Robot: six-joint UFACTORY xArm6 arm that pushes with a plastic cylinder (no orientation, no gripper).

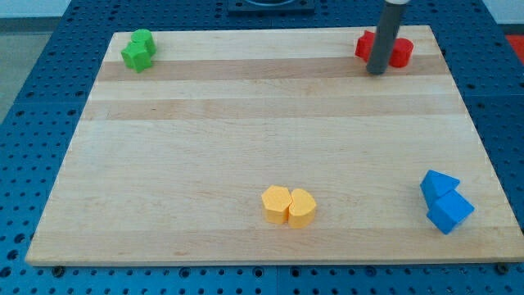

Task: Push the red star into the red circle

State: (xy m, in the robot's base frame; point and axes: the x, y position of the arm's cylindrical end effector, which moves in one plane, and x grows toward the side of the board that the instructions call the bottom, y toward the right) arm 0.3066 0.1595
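Observation:
Two red blocks sit together at the view's top right of the wooden board (pixel 246 123). The left one (pixel 366 45) looks like the red star; the right one (pixel 401 52) looks like the red circle. The dark rod stands in front of them and hides where they meet, so I cannot tell if they touch. My tip (pixel 376 73) rests on the board just below the red pair, between the two.
Two green blocks (pixel 138 50) sit together at the view's top left. Two yellow blocks (pixel 289 205) sit side by side at the bottom centre. Two blue blocks (pixel 444 201) sit at the bottom right near the board's edge. A blue pegboard surrounds the board.

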